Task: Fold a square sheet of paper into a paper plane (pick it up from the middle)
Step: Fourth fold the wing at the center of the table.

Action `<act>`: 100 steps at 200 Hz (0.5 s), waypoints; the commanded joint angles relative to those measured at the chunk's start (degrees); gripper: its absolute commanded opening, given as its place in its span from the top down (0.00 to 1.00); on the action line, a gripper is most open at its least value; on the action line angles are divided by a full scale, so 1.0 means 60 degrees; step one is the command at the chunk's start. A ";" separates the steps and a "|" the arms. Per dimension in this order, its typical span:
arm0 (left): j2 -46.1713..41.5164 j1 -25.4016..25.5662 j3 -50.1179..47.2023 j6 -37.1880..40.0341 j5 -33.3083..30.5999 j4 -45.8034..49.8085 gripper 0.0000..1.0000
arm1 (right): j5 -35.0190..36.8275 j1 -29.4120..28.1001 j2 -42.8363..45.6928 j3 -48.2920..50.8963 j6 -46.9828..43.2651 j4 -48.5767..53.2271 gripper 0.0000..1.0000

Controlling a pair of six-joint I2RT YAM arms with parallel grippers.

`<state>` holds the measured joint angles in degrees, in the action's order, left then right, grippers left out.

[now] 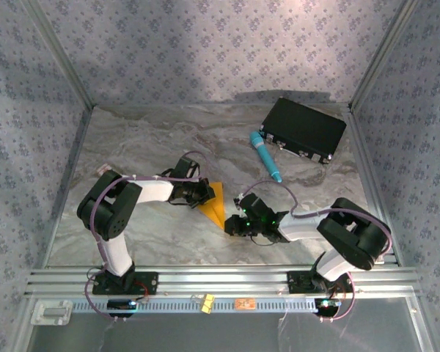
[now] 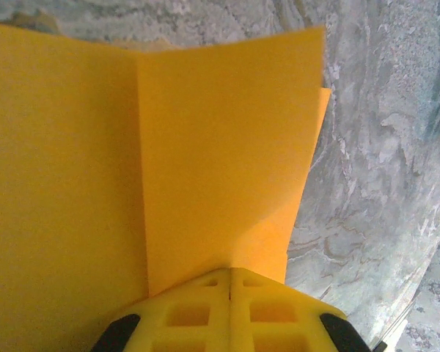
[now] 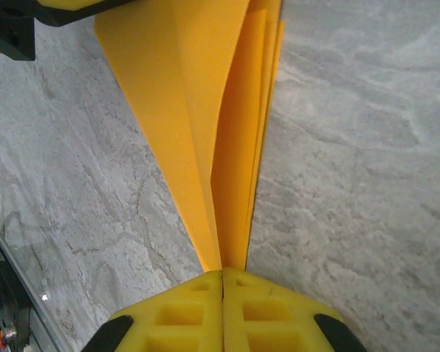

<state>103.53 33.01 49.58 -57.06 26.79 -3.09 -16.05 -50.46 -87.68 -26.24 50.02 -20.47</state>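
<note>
The paper plane (image 1: 214,204), a plain orange-yellow folded wedge, sits over the middle of the marbled grey table (image 1: 147,147), stretched between the two arms. Whether its lower edge touches the surface cannot be told. The left gripper (image 1: 204,192) holds its wide end and the right gripper (image 1: 233,224) holds its narrow tip. In the left wrist view the yellow fingers meet with no gap, so the left gripper (image 2: 229,277) is clamped on the paper plane (image 2: 205,147), which spreads upward as two broad panels split by one straight crease. The right wrist view gives what that one hides: several thin layers stacked edge-on, the paper plane (image 3: 227,110) narrowing down into the right gripper (image 3: 222,277), whose jaws are likewise pressed together on it. The overhead view alone takes in the surroundings. A teal cylinder (image 1: 265,156) lies beyond the paper, and farther back is a black case (image 1: 304,130) with small pale fittings along its near edge. On the aluminium rail (image 1: 205,279) by the arm bases hang a yellow tag (image 1: 207,302) and an orange label (image 1: 243,303), and any print on them is too small to read.
</note>
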 commanded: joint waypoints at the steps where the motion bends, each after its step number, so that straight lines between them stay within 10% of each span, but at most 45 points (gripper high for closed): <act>1: 0.0280 -0.0039 -0.0262 -0.0041 -0.0408 0.0515 1.00 | 0.0238 -0.0116 -0.0016 0.0344 0.0078 0.2016 0.94; 100: 0.0302 -0.0031 -0.0306 -0.0056 -0.0405 0.0472 1.00 | 0.0311 0.0196 0.1923 -0.0098 -0.0317 0.1936 0.86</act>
<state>103.53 33.01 49.41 -57.06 27.46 -3.14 -14.35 -50.15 -78.06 -25.06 49.98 -11.29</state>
